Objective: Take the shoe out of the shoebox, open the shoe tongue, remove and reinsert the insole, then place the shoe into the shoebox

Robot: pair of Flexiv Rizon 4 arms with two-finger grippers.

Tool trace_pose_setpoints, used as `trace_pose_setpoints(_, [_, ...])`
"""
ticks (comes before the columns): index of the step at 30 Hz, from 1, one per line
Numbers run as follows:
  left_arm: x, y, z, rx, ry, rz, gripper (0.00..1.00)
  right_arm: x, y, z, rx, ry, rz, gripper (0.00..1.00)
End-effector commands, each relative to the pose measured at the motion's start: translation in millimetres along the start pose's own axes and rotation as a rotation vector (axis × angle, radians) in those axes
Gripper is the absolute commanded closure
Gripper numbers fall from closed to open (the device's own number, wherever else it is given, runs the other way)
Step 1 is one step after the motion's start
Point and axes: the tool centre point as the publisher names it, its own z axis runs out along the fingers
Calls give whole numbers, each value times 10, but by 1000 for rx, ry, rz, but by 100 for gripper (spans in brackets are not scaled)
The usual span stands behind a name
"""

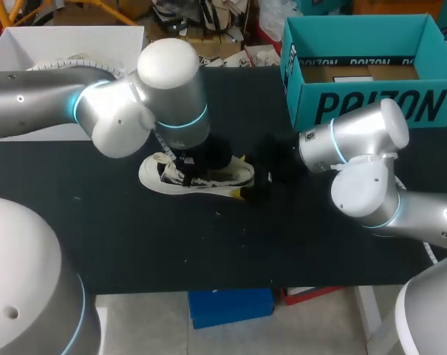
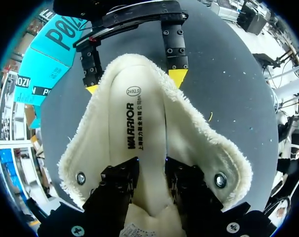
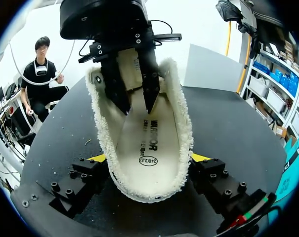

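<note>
One shoe (image 1: 208, 180) outside teal shoebox (image 1: 371, 107), prob. w/ cardboard insert (image 1: 356, 72).

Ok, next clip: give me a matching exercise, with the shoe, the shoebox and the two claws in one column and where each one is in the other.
Things:
1. shoe
2. shoebox
3. left claw
4. right claw

Places:
A. reaching down into the shoe's opening
B. lying in the middle of the table
C. clamped across one end of the shoe
D. teal, at the table's far right

Pairs: 1-B, 2-D, 3-A, 4-C
</note>
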Motion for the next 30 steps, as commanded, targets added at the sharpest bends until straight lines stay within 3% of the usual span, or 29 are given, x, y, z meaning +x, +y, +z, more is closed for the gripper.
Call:
trace_pose_setpoints(1, [18,36,107,27,-132,-9,65,-9,-14,13,4,-1,2,100])
trace_pose_setpoints(14, [-149,9,-4,77,-246,-43,62,-9,-14,13,4,-1,2,100])
trace_pose_setpoints(21, [-159,-43,-9,85,-231,-38,62,-9,-14,13,4,-1,2,100])
trace_pose_setpoints(23, [-153,-53,-6,98,-206,-38,71,-9,-14,13,4,-1,2,100])
trace_pose_setpoints(24, [-147,-61,-6,97,-198,-39,90,-9,-14,13,4,-1,2,100])
trace_pose_setpoints(25, [-140,-71,-5,100,-186,-38,100,-9,-14,13,4,-1,2,100])
trace_pose_setpoints(30, [-95,-95,-32,110,-154,-46,100,-9,-14,13,4,-1,2,100])
